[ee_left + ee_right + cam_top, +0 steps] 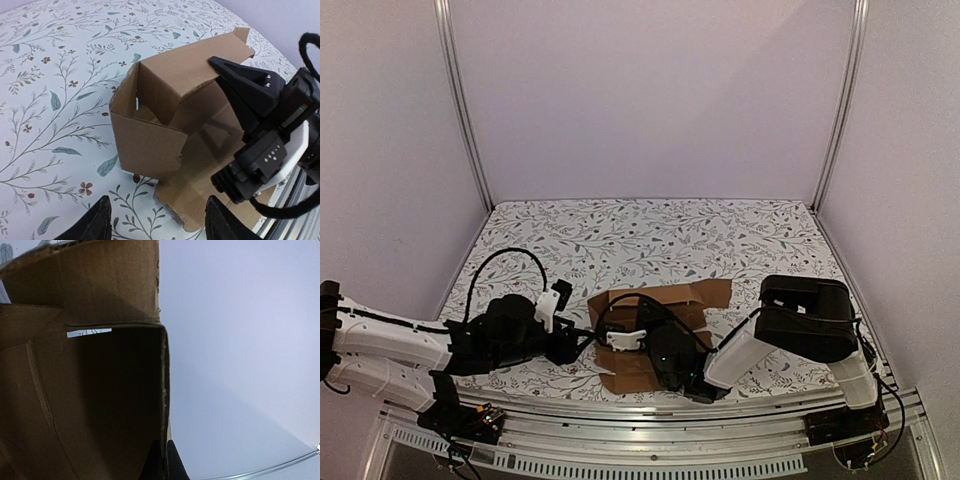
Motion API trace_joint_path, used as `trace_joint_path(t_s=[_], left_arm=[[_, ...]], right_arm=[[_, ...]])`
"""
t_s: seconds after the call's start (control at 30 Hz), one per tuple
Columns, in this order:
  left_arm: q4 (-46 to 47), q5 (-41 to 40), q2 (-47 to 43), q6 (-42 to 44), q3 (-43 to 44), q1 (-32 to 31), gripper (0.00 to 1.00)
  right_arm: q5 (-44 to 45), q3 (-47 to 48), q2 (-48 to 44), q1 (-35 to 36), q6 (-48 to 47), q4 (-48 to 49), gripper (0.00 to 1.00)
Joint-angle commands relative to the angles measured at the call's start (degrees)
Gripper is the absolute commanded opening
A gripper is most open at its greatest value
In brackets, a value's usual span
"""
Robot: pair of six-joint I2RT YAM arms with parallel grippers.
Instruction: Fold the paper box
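The left pincer (159,214) is released: its two dark fingers (101,220) stand wide apart with nothing between them, low over the flower-patterned table (60,100). Straight ahead of its fingertips, near but not touching, sits the paper box (150,135), plain brown cardboard, partly folded. The corner nearest this pincer is raised, with two walls standing upright and meeting at a crease. One of them has a narrow slot (136,104) cut in it. To the right of that corner, a flat panel of the same sheet lies on the table and runs towards the near edge. A further flap rises behind and ends in a small pointed tab (242,33).

The right pincer (163,464) comes at the box from the opposite side, across from the left one. It is clenched on an upright cardboard wall. In its own wrist view the wall's thin edge runs down between the two fingertips (176,469), and the box's shaded inside fills everything to their left. In the overhead view the box lies between the two pincers, near the front of the table.
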Motion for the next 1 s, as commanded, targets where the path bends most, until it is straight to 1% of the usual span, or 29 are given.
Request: trace_joint_path(t_s=[0.0, 0.1, 0.27, 0.4, 0.7, 0.97], left_arm=[[8.7, 1.8, 6.7, 0.2, -0.7, 4.5, 0.62], [13.8, 3.6, 11.1, 0.3, -0.2, 6.5, 0.62], [18.0, 6.2, 19.5, 1.4, 3.0, 8.1, 0.62], [21.5, 9.4, 23.9, 1.5, 4.9, 8.9, 0.62], [22.5, 12.7, 26.6, 2.9, 7.7, 8.9, 0.61], [24.4, 14.7, 29.6, 1.8, 8.4, 8.9, 0.61]], right_arm=[[-0.2, -2.5, 0.0, -0.4, 2.1, -1.3, 0.0], [-0.1, -3.5, -0.8, -0.3, 2.7, -1.4, 0.0], [-0.2, -4.6, -2.2, -0.3, 3.4, -1.4, 0.0], [-0.2, -5.1, -3.0, -0.3, 3.6, -1.4, 0.0], [-0.5, -4.8, -2.5, -0.3, 4.7, -2.1, 0.0], [-0.4, -4.4, -2.0, -0.3, 5.0, -2.0, 0.0]])
